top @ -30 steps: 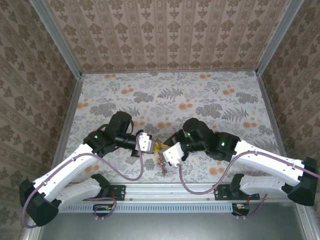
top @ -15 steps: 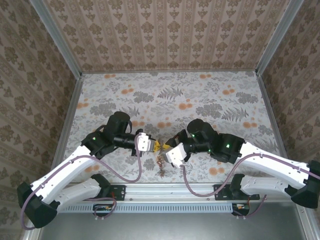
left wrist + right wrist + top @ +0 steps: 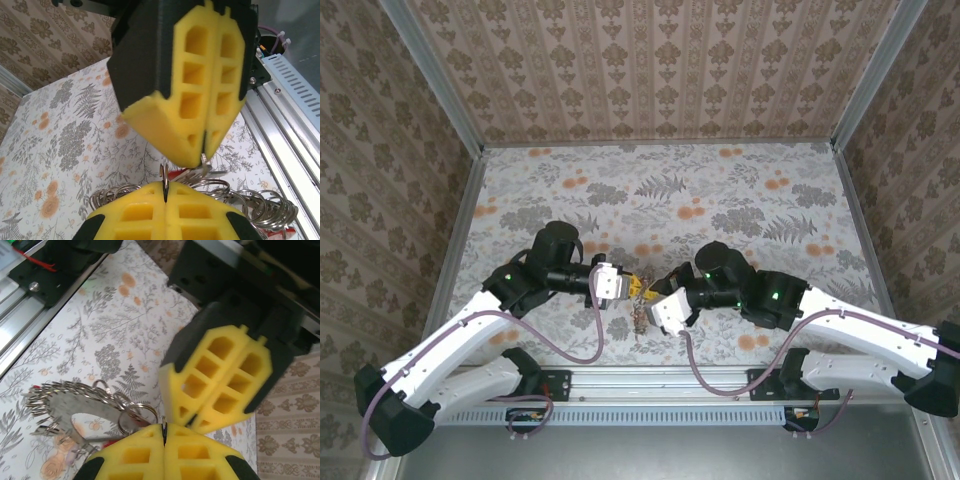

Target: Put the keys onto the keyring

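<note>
L end effector (image 3: pixel 633 288) tip-to-tip w/ R end effector (image 3: pixel 647 297), keyring (image 3: pixel 70 412) just below.

The right tool (image 3: pixel 650 295) has stayed nearly in place. The keys (image 3: pixel 640 322) below the tools have been drawn up closer to the fingertips.

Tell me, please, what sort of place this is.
Most likely a purpose-built robot test cell, not a home: wallpaper-patterned wall panels held in bare aluminium frame posts, a floral-covered table, and a left arm and right arm bolted to a metal rail.
</note>
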Controlling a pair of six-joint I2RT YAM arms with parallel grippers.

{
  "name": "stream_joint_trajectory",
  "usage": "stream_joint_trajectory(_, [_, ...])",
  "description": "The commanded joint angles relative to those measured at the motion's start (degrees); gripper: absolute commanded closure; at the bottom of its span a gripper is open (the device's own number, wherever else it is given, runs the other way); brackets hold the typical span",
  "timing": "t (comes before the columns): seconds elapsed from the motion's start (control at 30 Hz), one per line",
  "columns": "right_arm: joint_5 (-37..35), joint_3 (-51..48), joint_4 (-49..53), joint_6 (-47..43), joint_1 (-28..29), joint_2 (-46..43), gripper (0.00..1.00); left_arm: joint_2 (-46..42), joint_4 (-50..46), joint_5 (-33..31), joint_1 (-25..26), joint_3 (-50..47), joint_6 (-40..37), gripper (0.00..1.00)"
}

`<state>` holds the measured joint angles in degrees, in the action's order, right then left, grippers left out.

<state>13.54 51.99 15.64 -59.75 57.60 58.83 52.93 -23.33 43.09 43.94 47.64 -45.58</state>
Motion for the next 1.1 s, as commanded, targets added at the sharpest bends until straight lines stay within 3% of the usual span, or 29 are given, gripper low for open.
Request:
stream_joint_trajectory(0.0, [1.81,-0.83,-2.91,4.01,-1.76,-1.99,1.00,-0.94,1.39,3.40,0.25,0.81,-0.77,1.00])
stream_joint_trajectory(0.57, [3.96,-0.06,0.44,5.34,-5.85,-2.42,1.00,-1.90,0.35,2.44,1.18,1.17,-1.32,1.00])
stream_joint_trajectory(0.9, [7.31,1.75,9.96,4.89,-9.64,-4.13,1.00,-1.80,-0.05,1.31,1.31,0.04,-1.92,1.00])
stream_joint_trajectory(1.07, [7.97,0.47,7.36,6.08,-9.60,-3.51,1.00,-1.50,0.28,1.33,2.34,0.43,-1.43,1.00])
